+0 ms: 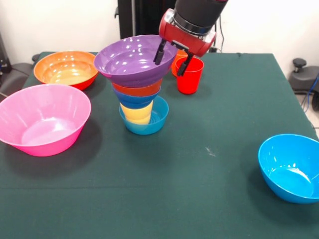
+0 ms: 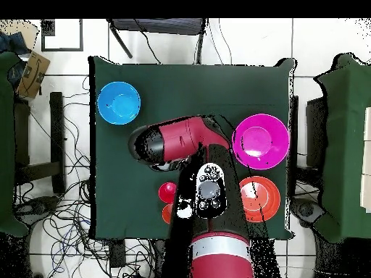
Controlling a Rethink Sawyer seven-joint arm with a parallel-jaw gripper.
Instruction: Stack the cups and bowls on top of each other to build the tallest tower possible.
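Nearest the camera, a bright blue bowl (image 1: 290,167) sits mouth-up at the lower right of the frame on the green counter (image 1: 164,199). At left lies the large pink bowl (image 1: 44,118), with the large orange bowl (image 1: 66,68) behind it. At centre stands the tower (image 1: 138,84), its long axis upright: a small blue bowl (image 1: 144,124) at the base, a yellow cup (image 1: 136,113), blue and orange bowls, and the purple bowl (image 1: 130,59) on top, mouth-up. The tool (image 1: 173,58) hangs released, its fingers astride the purple bowl's right rim. Behind it stands a red cup (image 1: 190,77), upright.
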